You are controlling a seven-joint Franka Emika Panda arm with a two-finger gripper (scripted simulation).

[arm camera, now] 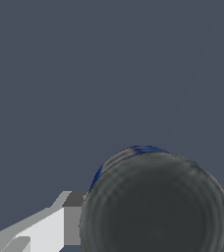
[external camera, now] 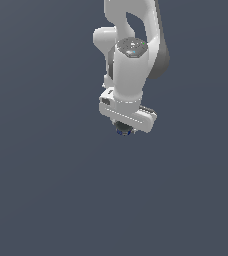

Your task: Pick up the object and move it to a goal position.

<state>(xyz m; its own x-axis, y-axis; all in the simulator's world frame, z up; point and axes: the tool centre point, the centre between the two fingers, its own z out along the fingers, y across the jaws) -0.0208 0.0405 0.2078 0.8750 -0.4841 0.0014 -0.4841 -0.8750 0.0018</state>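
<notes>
So the whole thing here comes down to where the can (external camera: 122,131) is sitting relative to the gripper (external camera: 124,131), and honestly it's sitting right in it. In the exterior view only a sliver of blue is peeking out from under the white hand of the arm (external camera: 131,65), tucked directly beneath it rather than off to either side. The wrist view is showing it way better: the can (arm camera: 155,204) is filling the near part of the frame, dark blackish round top facing the camera, a thin blue edge of the side wall showing behind it, so its axis is pointing straight up toward the wrist. A grey finger (arm camera: 70,219) is lying flush against one side of the can, and a bit of another is showing on the opposite side, so I'm reading the gripper as clamped onto the can, though the actual contact patches are hidden behind the can's top. The surface around it is plain dark grey-blue (external camera: 46,190) and I can't spot any goal marker in either view, so which direction the carry needs to go is anyone's guess. I also can't tell whether the can is resting down or already off the surface.
</notes>
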